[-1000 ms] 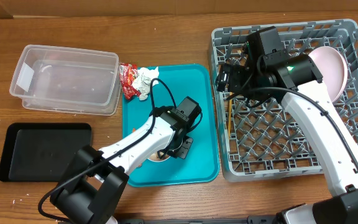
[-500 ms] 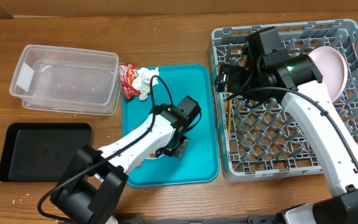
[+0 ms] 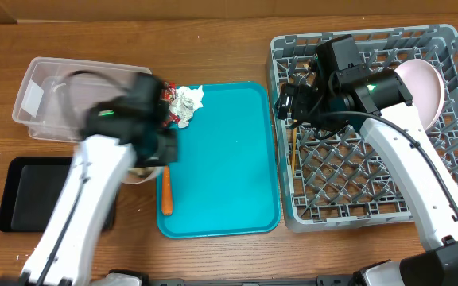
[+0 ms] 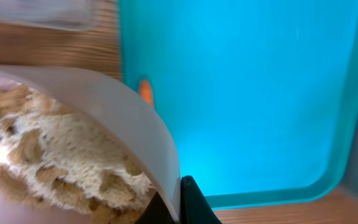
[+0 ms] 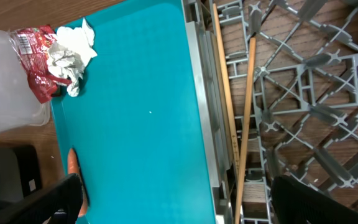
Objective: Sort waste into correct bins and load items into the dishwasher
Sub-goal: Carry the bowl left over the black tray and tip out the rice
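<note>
My left gripper [image 3: 156, 151] is shut on the rim of a small white bowl [image 3: 140, 173], held above the table just left of the teal tray. In the left wrist view the fingers [image 4: 191, 202] pinch the bowl's wall [image 4: 117, 112], and beige crumbly food scraps [image 4: 55, 155] fill the bowl. An orange carrot piece [image 3: 165, 199] lies on the tray's left side. The red wrapper [image 5: 33, 68] and crumpled white paper [image 3: 186, 102] sit at the tray's far left corner. My right gripper [image 3: 289, 99] hangs open over the dish rack's [image 3: 372, 159] left edge, above two chopsticks [image 5: 247, 99].
The clear tub [image 3: 62, 99] stands at the back left and the black tray [image 3: 38, 195] at the front left. A large white-pinkish plate [image 3: 421, 87] stands upright in the rack's far right. The teal tray [image 3: 229, 159] lies between the bins and the rack.
My left arm has swung left with the bowl, from the middle of the teal tray to beyond its left edge. The carrot piece now lies uncovered. The right arm has not moved.
</note>
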You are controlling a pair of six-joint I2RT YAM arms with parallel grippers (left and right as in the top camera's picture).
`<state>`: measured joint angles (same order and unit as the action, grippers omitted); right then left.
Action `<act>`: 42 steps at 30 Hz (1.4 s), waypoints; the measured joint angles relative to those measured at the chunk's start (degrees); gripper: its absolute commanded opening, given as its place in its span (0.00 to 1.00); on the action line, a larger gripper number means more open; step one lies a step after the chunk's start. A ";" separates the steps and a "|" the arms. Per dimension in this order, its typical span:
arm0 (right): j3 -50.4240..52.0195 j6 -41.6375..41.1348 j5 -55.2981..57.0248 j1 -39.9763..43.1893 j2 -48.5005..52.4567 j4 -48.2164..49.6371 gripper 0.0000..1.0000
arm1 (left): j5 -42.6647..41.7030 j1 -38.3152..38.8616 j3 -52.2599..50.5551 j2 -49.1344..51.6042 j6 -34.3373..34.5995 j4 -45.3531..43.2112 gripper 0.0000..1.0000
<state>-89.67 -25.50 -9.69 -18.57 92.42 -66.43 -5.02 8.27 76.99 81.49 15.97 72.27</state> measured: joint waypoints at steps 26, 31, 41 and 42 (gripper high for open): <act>0.00 0.04 0.00 0.00 0.00 -0.50 1.00 | -59.14 -67.08 -32.48 -5.73 -15.17 -28.13 0.04; 0.00 0.04 0.00 0.00 0.00 -0.50 1.00 | -66.93 -68.70 -32.65 -5.73 -19.54 -29.77 0.04; 0.00 0.02 0.00 0.00 0.00 -0.50 1.00 | -75.19 -68.70 -32.72 -5.73 -22.88 -31.69 0.04; 0.00 0.02 0.00 0.00 0.00 -0.50 1.00 | -75.78 -68.70 -32.72 -5.73 -23.08 -31.74 0.04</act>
<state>-89.67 -25.47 -9.69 -18.57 92.42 -66.94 -80.79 -60.42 44.27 75.77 -7.11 40.53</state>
